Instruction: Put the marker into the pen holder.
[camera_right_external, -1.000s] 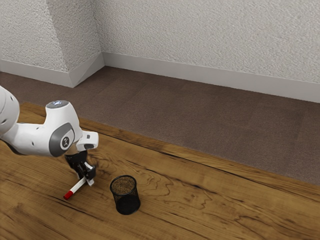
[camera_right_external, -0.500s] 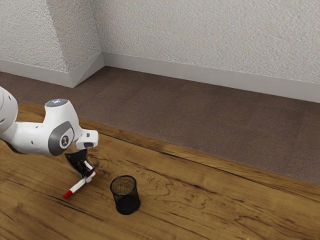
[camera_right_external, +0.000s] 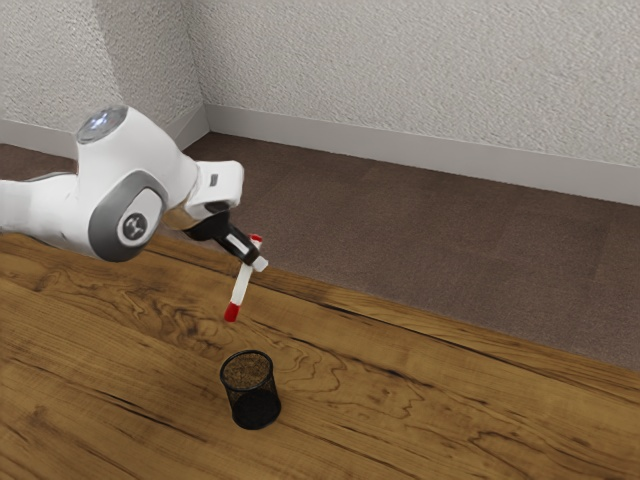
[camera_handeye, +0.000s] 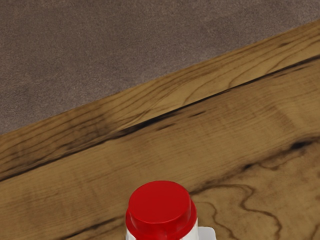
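In the exterior view my gripper is shut on the marker, white with red ends, high above the table. The marker hangs steeply tilted, its longer red end lowest. Below it stands the pen holder, a black mesh cup, upright on the table and apart from the marker. In the wrist view the marker's red end shows large at the lower edge, with a light fingertip beside it.
The wooden table carries the pen holder. Its far edge runs diagonally, with brown carpet beyond and a pale textured wall behind that.
My gripper has risen well off the table and moved toward the exterior view's right, carrying the marker. The marker went from lying low and slanted to hanging steeply. The pen holder has stayed put.
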